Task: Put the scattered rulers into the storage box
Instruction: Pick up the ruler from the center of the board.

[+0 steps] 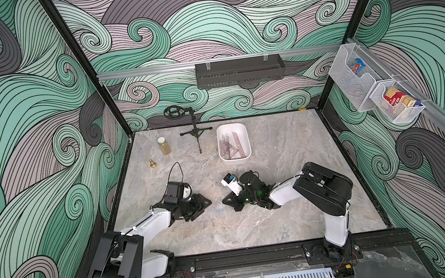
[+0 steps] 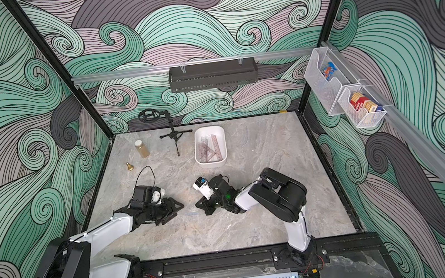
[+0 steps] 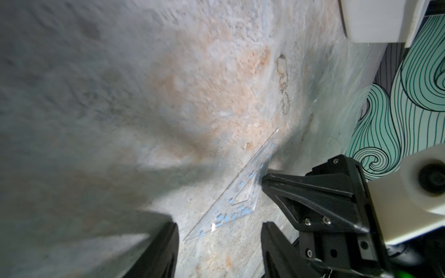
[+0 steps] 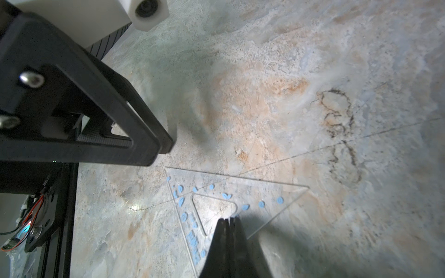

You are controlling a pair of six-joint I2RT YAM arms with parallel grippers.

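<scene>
On marble tabletop [image 4: 289, 72], clear set square [image 4: 252, 192] (blue markings), triangular cutout; flat

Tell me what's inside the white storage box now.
The storage box holds overlapping pinkish see-through pieces: a straight ruler and at least one set square. Their overlap hides the exact count and anything beneath.

Stereo pair overhead, wrist cameras down low.
Both top views are looking steeply down from the front onto the whole marble table [image 1: 227, 232]; each wrist camera is hovering close above it, facing the other, both framing the clear set square [image 4: 252, 190].
</scene>
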